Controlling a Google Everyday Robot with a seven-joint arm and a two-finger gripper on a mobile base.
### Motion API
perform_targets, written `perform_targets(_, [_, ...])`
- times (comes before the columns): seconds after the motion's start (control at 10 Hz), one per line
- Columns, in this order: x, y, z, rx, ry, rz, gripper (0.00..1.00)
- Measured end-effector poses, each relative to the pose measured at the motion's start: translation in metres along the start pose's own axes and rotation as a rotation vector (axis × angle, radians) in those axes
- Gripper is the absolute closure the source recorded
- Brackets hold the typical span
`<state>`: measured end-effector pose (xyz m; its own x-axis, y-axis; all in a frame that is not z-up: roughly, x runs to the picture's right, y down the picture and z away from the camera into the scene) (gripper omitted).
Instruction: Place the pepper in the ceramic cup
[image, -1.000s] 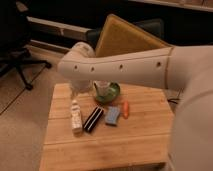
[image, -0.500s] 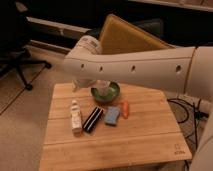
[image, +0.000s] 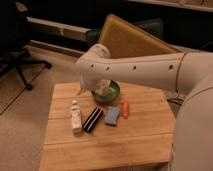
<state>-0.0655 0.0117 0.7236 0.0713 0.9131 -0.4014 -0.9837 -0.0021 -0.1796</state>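
On the wooden tabletop (image: 140, 135), the orange pepper (image: 125, 109) lies just right of a blue sponge (image: 112, 115), in front of a green bowl (image: 115, 95). The pale ceramic cup (image: 104, 90) appears to stand in that bowl (partly hidden). We see the white arm's gripper (image: 95, 85) hanging at the bowl's left edge; we cannot tell how its jaws stand.

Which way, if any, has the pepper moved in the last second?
No. The pepper still lies beside the sponge, as before; the gripper hangs at the bowl.
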Motion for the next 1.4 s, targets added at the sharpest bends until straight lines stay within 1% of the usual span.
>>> perform_targets(0.1, [-0.006, -0.018, 0.004, 0.005, -0.001, 0.025, 0.35])
perform_targets(0.2, [-0.018, -0.041, 0.007, -0.001, -0.022, 0.053, 0.35])
perform_targets(0.3, [-0.026, -0.054, 0.007, -0.015, -0.047, 0.069, 0.35])
perform_targets(0.4, [-0.036, -0.067, 0.005, -0.045, -0.089, 0.086, 0.35])
perform_targets(0.5, [-0.046, -0.085, 0.0, -0.079, -0.144, 0.11, 0.35])
perform_targets(0.6, [-0.051, -0.097, -0.004, -0.097, -0.177, 0.127, 0.35])
perform_targets(0.7, [-0.053, -0.111, -0.007, -0.107, -0.201, 0.144, 0.35])
perform_targets(0.8, [-0.053, -0.116, -0.008, -0.113, -0.213, 0.15, 0.35])
perform_targets(1.1, [-0.053, -0.112, -0.007, -0.116, -0.21, 0.145, 0.35])
perform_targets(1.2, [-0.053, -0.111, -0.006, -0.118, -0.207, 0.155, 0.35])
perform_targets(1.3, [-0.05, -0.112, 0.0, -0.121, -0.196, 0.184, 0.35])
perform_targets(1.4, [-0.041, -0.123, 0.012, -0.116, -0.164, 0.257, 0.35])
